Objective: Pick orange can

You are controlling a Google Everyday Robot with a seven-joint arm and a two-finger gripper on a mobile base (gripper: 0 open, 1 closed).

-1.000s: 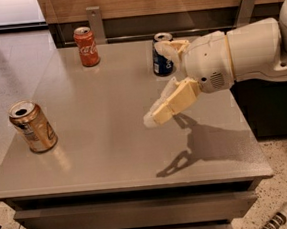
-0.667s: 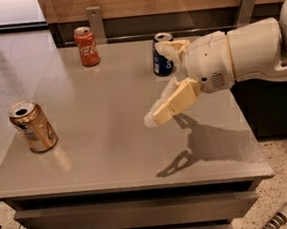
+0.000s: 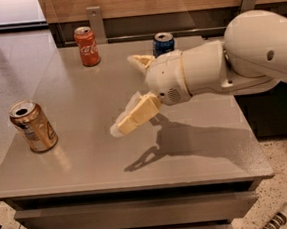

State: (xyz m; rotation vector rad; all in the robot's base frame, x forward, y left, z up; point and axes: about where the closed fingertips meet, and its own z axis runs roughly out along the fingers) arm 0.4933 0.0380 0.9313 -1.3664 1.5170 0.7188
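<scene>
The orange can (image 3: 33,126) stands upright near the left edge of the grey table (image 3: 87,161), golden-bronze with a pale label patch and a silver top. My gripper (image 3: 124,95) hangs above the middle of the table, to the right of the orange can and well apart from it. It is open and empty, with one cream finger (image 3: 133,116) pointing down-left and the other (image 3: 141,62) further back. The white arm (image 3: 239,58) reaches in from the right.
A red Coca-Cola can (image 3: 87,46) stands at the back left of the table. A dark blue can (image 3: 163,43) stands at the back centre, just behind my wrist. A wood-panelled wall runs behind the table. The table's front edge drops to a speckled floor.
My gripper and arm have moved left over the table, closer to the orange can. The blue can now shows clear of the fingers. The cans have not moved.
</scene>
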